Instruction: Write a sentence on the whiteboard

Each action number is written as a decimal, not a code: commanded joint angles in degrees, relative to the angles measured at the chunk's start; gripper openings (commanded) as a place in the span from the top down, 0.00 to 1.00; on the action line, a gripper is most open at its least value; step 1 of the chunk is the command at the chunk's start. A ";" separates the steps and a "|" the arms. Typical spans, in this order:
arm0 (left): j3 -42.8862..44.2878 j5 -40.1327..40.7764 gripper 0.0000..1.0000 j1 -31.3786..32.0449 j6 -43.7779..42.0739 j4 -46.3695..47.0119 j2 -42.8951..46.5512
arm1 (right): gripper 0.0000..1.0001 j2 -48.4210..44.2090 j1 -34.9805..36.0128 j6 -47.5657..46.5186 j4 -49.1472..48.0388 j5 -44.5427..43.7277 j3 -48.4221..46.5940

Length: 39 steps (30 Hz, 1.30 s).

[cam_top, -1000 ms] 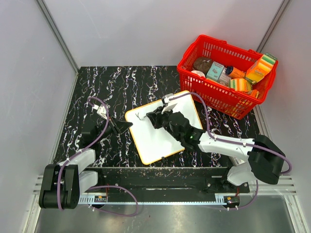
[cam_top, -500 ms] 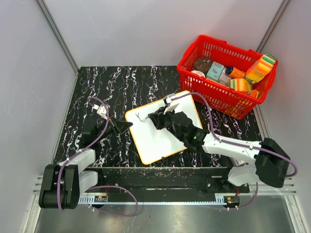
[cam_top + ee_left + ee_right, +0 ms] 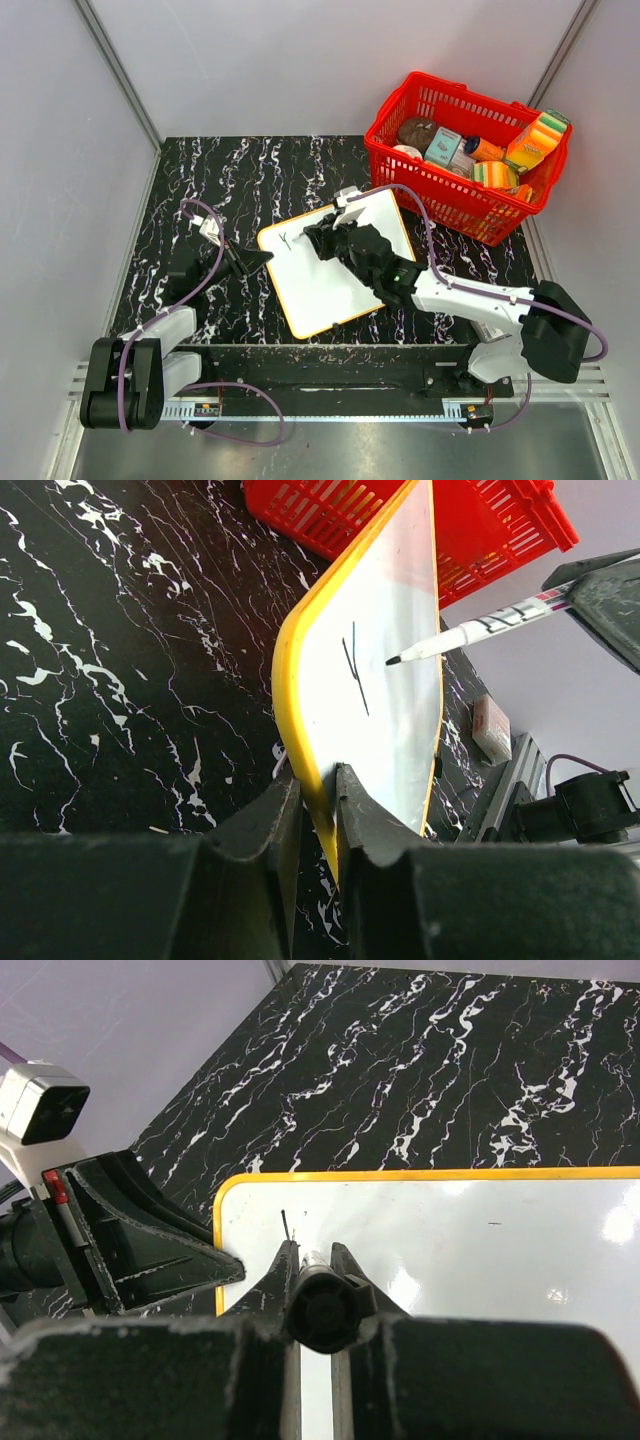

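The whiteboard [image 3: 325, 290] is held up at a tilt near the middle of the worktop [image 3: 200, 180], turned at an angle, with its far right corner near the red basket [image 3: 440, 200]. We judge it to be thin, light and stiff, with a glossy face, and likely to shift under any sideways push from writing. The face gives nothing to grip, so the orange-yellow rim is the place to take hold, and there the left gripper [image 3: 260, 258] is pinched narrowly across the left edge, one finger on each side of the rim, as its wrist view shows. The right gripper [image 3: 314, 237] is closed tight on a marker [image 3: 470, 632], whose tip sits just beside a short Y-shaped stroke [image 3: 355, 665] near the board's upper left corner. We cannot tell if the tip touches the surface. A single edge pinch may let the board pivot, so we would keep pen pressure light and strokes short. The marker is slim and smooth and could twist in the grip if pressed hard.
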State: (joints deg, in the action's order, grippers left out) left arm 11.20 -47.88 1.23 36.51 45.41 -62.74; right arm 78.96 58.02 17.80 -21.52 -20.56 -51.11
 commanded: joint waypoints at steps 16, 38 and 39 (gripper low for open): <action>-0.48 -0.99 1.00 0.26 -3.73 1.88 -0.45 | 1.00 2.26 -0.63 0.04 -1.34 0.34 -1.01; -0.48 -1.08 1.00 0.26 -3.64 1.88 -0.45 | 1.00 0.23 -0.63 0.48 0.60 -2.12 3.21; -0.48 -0.99 1.00 0.26 -3.73 1.96 -0.45 | 1.00 0.41 -0.54 0.57 0.69 -2.90 3.21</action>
State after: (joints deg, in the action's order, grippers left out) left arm 11.20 -47.81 1.23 36.49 45.50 -62.85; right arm 79.79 57.74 19.20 -22.87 -19.97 -48.66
